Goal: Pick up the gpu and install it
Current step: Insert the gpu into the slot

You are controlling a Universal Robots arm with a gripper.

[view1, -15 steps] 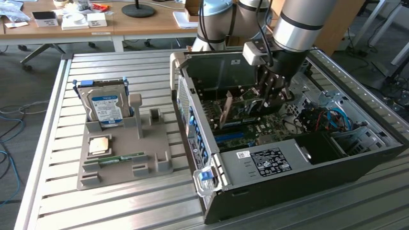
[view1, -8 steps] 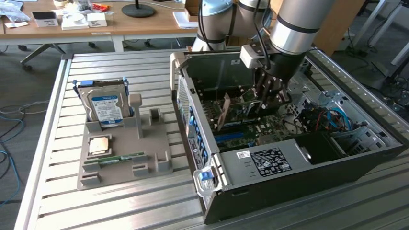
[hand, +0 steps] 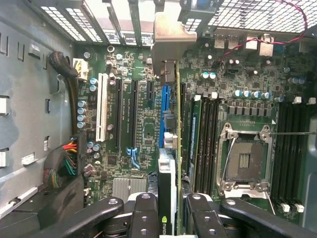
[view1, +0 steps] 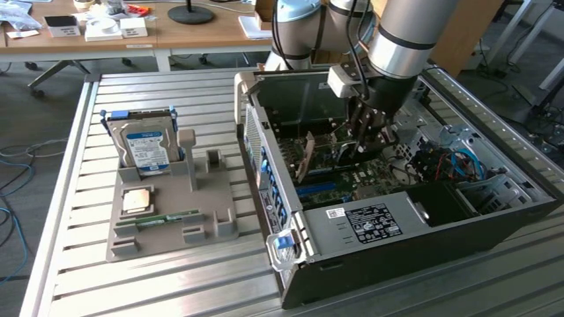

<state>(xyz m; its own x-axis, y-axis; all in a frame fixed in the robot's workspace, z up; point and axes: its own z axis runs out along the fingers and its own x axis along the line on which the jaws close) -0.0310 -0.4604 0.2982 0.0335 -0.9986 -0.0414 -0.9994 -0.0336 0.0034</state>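
**Student:** What surrounds the fingers (hand: 143, 215), largest item first?

**Instructor:** A slatted counter (view1: 176, 277) carries an open computer case (view1: 423, 244) lying on its side. The arm (view1: 401, 39) reaches down into it, and the motherboard (hand: 138, 148) lies beneath the fingers.

**Student:** And away from the fingers?

**Instructor:** Well apart from them, outside the case, a grey tray (view1: 203, 198) holds an upright hard drive (view1: 145, 148) and a flat memory stick (view1: 158, 219).

**Student:** Where is the gpu (hand: 168, 186)?

**Instructor:** Between the fingers, standing on edge over the motherboard. Its metal bracket (hand: 171, 34) is at the end far from them, by the case's rear slots. A blue slot (hand: 162, 114) runs just beside the card. Whether the card is seated cannot be told.

**Student:** State of the fingers?

**Instructor:** Closed narrowly on the gpu, one finger against each face.
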